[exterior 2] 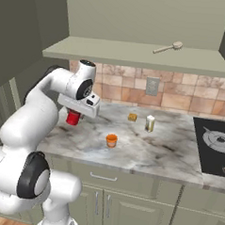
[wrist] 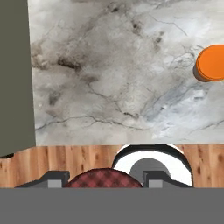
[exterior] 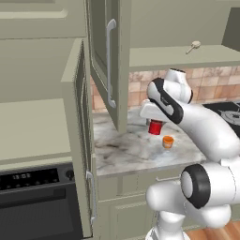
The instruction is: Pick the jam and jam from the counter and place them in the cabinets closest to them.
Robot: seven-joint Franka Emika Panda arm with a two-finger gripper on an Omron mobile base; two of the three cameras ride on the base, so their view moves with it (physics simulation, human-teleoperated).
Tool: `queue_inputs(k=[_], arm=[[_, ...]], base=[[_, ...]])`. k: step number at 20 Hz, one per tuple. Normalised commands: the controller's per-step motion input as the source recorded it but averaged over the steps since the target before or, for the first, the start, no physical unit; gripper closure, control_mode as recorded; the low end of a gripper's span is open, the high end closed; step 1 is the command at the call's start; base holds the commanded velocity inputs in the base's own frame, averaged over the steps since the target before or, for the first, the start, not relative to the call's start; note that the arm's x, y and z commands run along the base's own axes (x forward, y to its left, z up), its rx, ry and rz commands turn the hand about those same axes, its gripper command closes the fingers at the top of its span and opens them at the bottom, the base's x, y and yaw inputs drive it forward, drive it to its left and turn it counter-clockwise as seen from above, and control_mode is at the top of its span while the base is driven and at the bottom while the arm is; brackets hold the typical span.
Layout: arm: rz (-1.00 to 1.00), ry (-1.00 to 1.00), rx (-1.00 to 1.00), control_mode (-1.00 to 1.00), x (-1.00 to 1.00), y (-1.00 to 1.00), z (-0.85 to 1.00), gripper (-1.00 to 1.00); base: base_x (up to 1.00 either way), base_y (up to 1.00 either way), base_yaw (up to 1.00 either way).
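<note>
Gripper point(wrist: 103, 183): closed on red jam jar with checked lid point(exterior 2: 73, 117), held above grey-white marbled stone counter point(exterior 2: 145, 149).
Second jar: small orange-lidded jam jar point(exterior 2: 111, 140), upright on counter near front edge.
Cabinets: pale grey-green upper cabinet door point(exterior: 105, 61) standing open.

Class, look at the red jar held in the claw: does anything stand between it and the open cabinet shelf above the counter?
Nothing visible does but the claw and its arm. The claw holds the red jar above the counter, and the open shelf lies higher up and further back; its wooden spoon sits far to the side.
</note>
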Motion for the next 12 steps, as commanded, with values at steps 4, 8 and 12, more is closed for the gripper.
queue_inputs(k=[4,8,12], arm=[[0.00,0.00,0.02,-1.00,-0.41,-0.01,0.28,1.00],[0.00,-0.01,0.00,-1.00,-0.45,0.00,0.24,1.00],[0.00,-0.04,0.00,-1.00,-0.48,0.00,0.21,1.00]], base=[[0.00,0.00,0.00],[0.00,0.00,0.00],[0.00,0.00,0.00]])
